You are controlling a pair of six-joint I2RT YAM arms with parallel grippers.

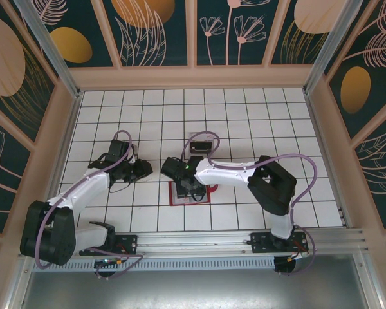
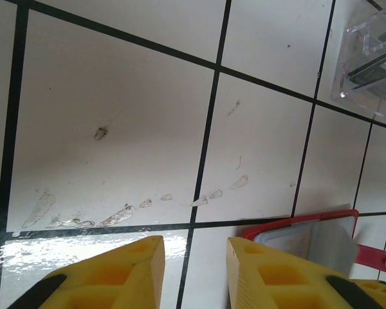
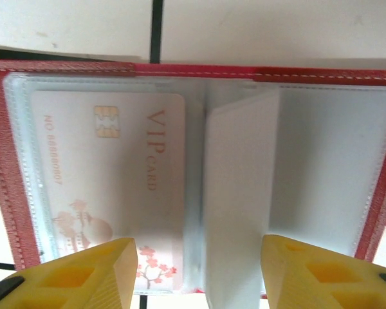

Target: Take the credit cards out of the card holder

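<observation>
Just below the right fingers point(image 3: 77, 277) lies the card holder point(image 3: 0, 161), spread open and flat on the white tiled table point(image 3: 276, 26). The two yellow fingers stand wide apart with nothing gripped. I cannot tell whether their tips touch the holder. Ahead of the left-hand finger of this pair, a pale credit card point(image 3: 109, 187) sits in a clear pocket, its chip and the words "VIP CARD" readable through the plastic. Ahead of the gap between the fingers, a loose clear pocket leaf point(image 3: 238, 193) stands partly raised from the spine. Ahead of the other finger the pocket looks blank.

The left fingers point(image 2: 116, 277) are also apart and hold nothing, hanging over bare tile marked with a few smears. Just beside the right-hand finger of that pair, a corner of the open holder shows, with its red closure tab point(image 2: 379, 257) pointing away to the side. Well ahead of these fingers and off to the right stands a clear plastic tray point(image 2: 354, 90) with a dark card point(image 2: 373, 67) lying in it.

In the view from above, the right fingers point down over the holder, and the left fingers hover close beside them, off its edge.
</observation>
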